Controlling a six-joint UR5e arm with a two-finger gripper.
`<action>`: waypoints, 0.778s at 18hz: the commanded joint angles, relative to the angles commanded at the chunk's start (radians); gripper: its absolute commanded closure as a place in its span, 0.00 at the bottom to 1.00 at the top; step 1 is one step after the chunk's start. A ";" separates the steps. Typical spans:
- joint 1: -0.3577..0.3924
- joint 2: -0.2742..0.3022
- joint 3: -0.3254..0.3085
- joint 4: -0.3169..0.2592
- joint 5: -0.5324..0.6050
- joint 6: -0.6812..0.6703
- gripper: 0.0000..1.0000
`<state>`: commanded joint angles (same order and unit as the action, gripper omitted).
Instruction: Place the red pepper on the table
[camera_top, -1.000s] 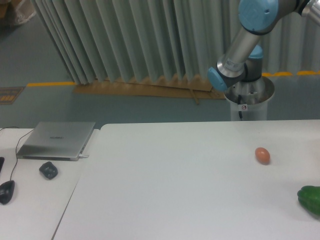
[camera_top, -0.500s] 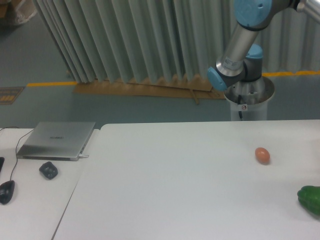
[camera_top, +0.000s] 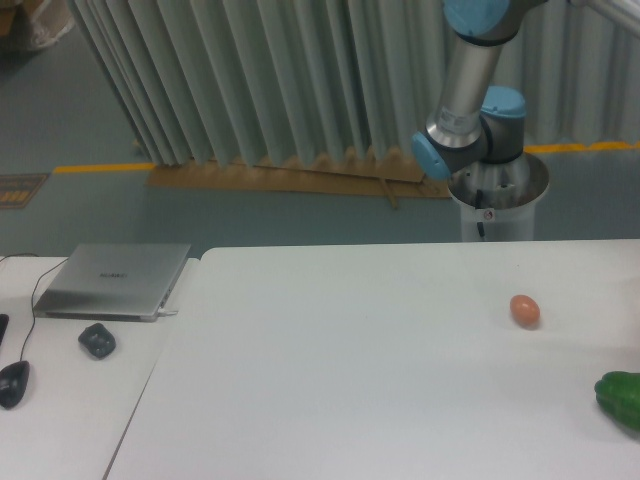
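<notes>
Arm (camera_top: 462, 95) swung its upper link more upright over the last second, elbow shifting left at the top edge. End effector was out of frame, so its state couldn't be told. Red pepper wasn't visible either. Counter (camera_top: 350, 380) carried only the orange-brown egg (camera_top: 524, 310) and green pepper (camera_top: 622, 397), unmoved. Placement not done yet, I'd judge.

The table (camera_top: 350, 380) bears an egg-shaped object (camera_top: 524, 310) and green pepper (camera_top: 622, 398).
</notes>
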<state>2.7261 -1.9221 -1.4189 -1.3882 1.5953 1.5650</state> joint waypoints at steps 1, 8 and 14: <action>-0.034 0.002 -0.012 -0.002 0.003 -0.046 0.74; -0.198 -0.029 -0.023 0.060 0.008 -0.318 0.74; -0.287 -0.064 -0.029 0.118 0.012 -0.522 0.74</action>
<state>2.4391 -1.9865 -1.4480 -1.2702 1.6076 1.0433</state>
